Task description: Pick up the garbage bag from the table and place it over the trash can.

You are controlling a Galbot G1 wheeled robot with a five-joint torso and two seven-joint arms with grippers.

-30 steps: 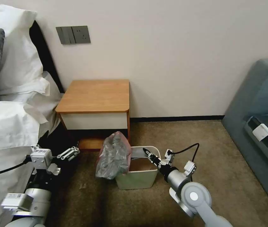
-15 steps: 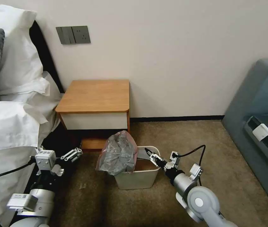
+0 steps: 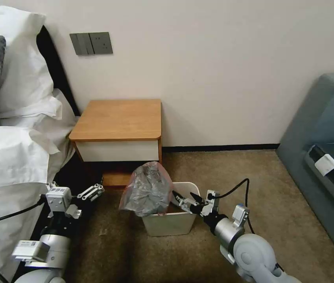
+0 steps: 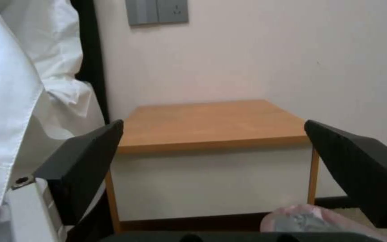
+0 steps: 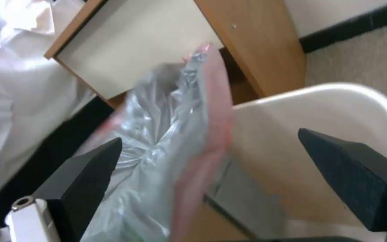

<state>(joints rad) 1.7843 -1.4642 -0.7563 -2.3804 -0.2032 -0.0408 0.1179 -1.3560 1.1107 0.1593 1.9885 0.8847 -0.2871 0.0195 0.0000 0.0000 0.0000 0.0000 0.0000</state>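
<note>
Right gripper (image 3: 183, 198) spread wide over trash can (image 3: 170, 224), just right of garbage bag (image 3: 147, 188) bunched on left rim, apparently unheld. Table (image 3: 119, 118) behind. Left gripper (image 3: 94, 191) open, near bed (image 3: 5, 157). Bag's lower part hidden.

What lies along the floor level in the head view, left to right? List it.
Left tool → garbage bag → trash can → right tool, open over the can → grey sofa.
</note>
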